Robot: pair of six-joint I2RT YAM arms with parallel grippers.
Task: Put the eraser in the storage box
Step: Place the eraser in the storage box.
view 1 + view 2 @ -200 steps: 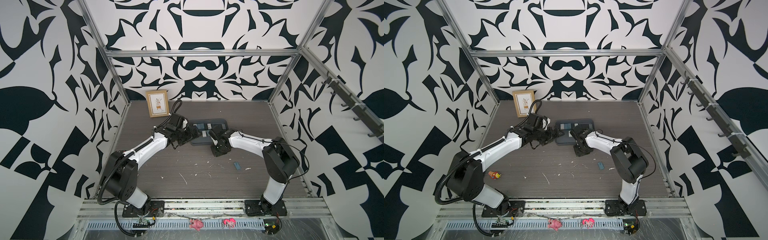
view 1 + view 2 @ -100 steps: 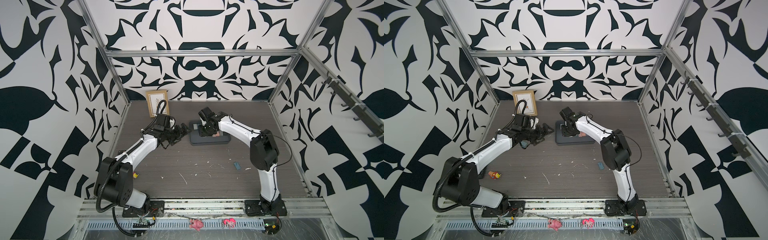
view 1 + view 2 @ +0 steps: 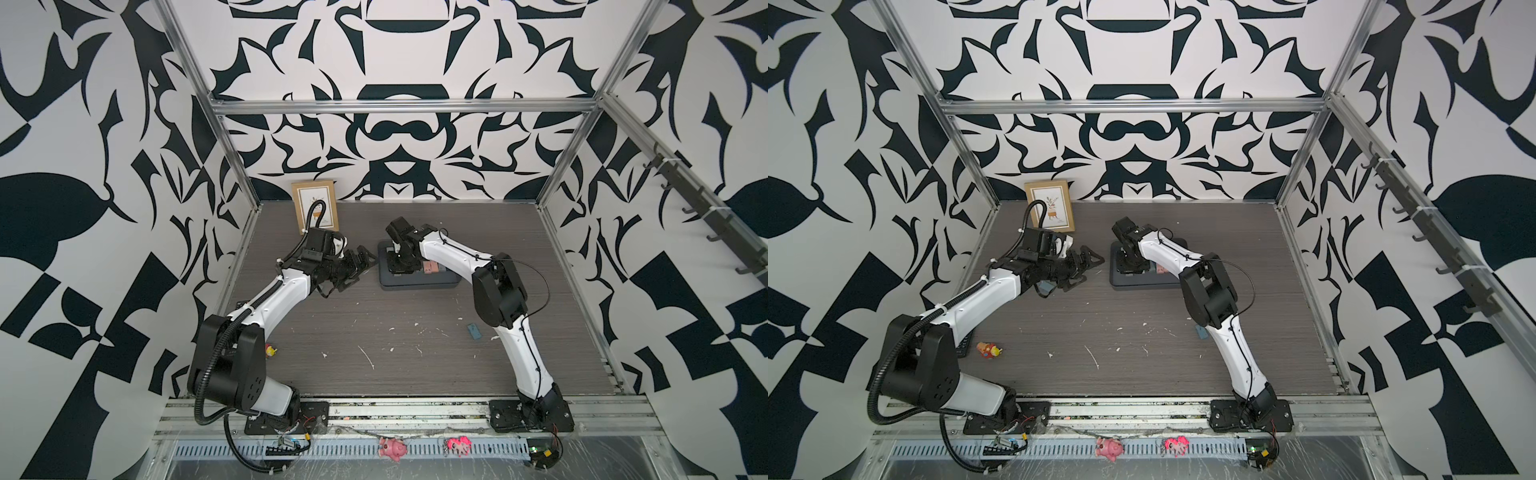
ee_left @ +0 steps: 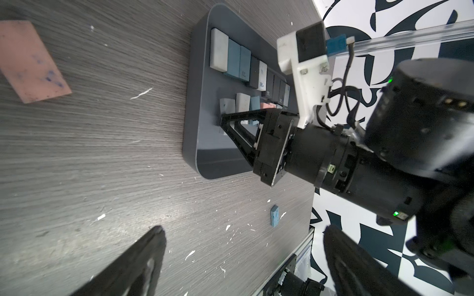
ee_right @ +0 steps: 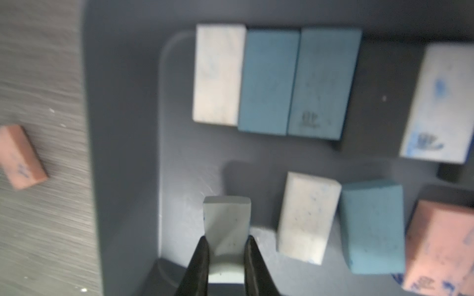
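The storage box (image 3: 419, 286) (image 3: 1142, 283) is a shallow slate-grey tray at the middle back of the table. My right gripper (image 5: 227, 238) (image 3: 401, 266) reaches down into it, shut on a pale grey-white eraser (image 5: 227, 220). The held eraser hangs over the box floor beside a white eraser (image 5: 306, 217); whether it touches the floor I cannot tell. My left gripper (image 3: 361, 268) (image 4: 243, 230) stands open and holds nothing, just left of the box.
Several white, blue, black and pink erasers (image 5: 269, 82) lie in the box. A pink eraser (image 4: 30, 64) (image 5: 21, 156) lies on the table beside it. A blue eraser (image 3: 474, 331) lies front right. A picture frame (image 3: 315, 204) leans at the back; a small toy (image 3: 988, 350) sits front left.
My right arm swung from the table in front of the box to over its inside, still shut on the eraser. My left arm drew back to the left, away from the box.
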